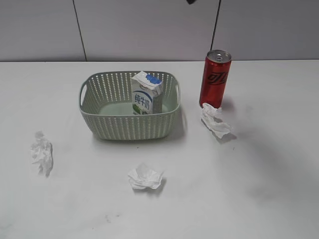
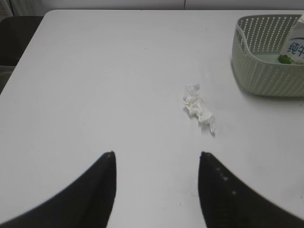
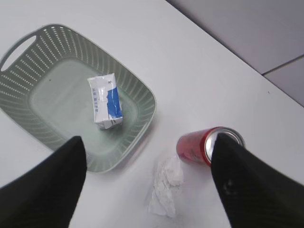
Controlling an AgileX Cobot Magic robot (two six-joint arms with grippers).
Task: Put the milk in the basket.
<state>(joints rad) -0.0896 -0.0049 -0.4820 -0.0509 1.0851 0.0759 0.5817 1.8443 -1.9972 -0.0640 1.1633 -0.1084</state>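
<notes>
The white and blue milk carton (image 1: pixel 146 93) stands upright inside the pale green slotted basket (image 1: pixel 101 121) at the table's middle back. It also shows in the right wrist view (image 3: pixel 105 101), inside the basket (image 3: pixel 140 125), and at the right edge of the left wrist view (image 2: pixel 295 45), inside the basket (image 2: pixel 259 73). My right gripper (image 3: pixel 150 140) is open and empty, high above the basket's right side and the can. My left gripper (image 2: pixel 156 154) is open and empty over bare table, left of the basket. Only a fingertip of my right gripper shows in the exterior view, at the top edge.
A red soda can (image 1: pixel 215 78) stands right of the basket, with a crumpled tissue (image 1: pixel 215 120) in front of it. More crumpled tissues lie at the front middle (image 1: pixel 145 177) and at the left (image 1: pixel 42 152). The table's left edge shows in the left wrist view (image 2: pixel 19 64).
</notes>
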